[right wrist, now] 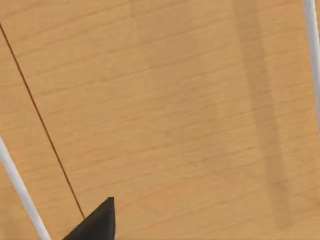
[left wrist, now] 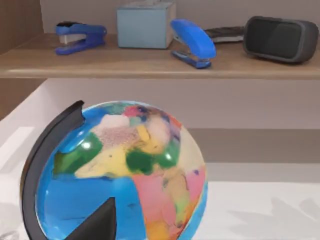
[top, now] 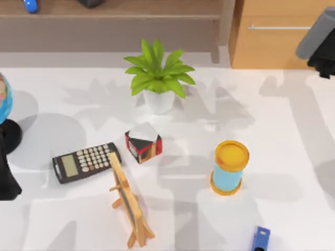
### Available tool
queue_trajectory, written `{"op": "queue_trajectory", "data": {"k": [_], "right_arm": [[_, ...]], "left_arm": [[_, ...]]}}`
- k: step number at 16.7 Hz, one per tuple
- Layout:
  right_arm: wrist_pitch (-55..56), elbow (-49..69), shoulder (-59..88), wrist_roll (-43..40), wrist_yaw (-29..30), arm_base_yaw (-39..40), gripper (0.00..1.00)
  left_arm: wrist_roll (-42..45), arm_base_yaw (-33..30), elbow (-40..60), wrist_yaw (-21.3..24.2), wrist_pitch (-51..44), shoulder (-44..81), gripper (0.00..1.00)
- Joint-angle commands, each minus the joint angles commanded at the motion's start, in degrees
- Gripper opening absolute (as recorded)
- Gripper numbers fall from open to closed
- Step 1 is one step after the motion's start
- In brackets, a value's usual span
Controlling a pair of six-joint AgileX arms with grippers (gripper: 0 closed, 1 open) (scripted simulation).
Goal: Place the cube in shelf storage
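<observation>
**Top view.** Shows the long brown wooden shelf storage along the far edge, well apart from both arms. Places the left arm at the table's left edge, next to a blue globe on a black stand. Places the right arm over the light-wood drawer with a metal bar handle. Cannot tell where the puzzle cube to place lies. Marks the red, black and white block mid-table.

**Left wrist view.** Sets the left gripper just in front of the globe, with the shelf board beyond and above it; cannot tell its state. Advises, as a judgement: find the cube first, rise clear of the globe, then set down level on bare board between the blue stapler and the dark headset.

**Right wrist view.** Puts the right gripper close against the drawer front; cannot tell its state.
</observation>
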Motion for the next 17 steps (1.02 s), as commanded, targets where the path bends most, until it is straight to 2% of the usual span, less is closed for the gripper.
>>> {"op": "queue_trajectory", "data": {"k": [4, 7, 17], "right_arm": [[9.1, 6.4, 17.0, -10.2, 2.3, 1.6, 1.0], [13.1, 9.3, 24.2, -14.5, 3.5, 2.3, 1.0], [13.2, 11.6, 26.6, -15.6, 3.6, 2.1, 1.0]], "left_arm": [[0.0, 0.0, 0.0, 0.0, 0.0, 0.0, 1.0], [0.0, 0.0, 0.0, 0.0, 0.0, 0.0, 1.0], [0.0, 0.0, 0.0, 0.0, 0.0, 0.0, 1.0]]}}
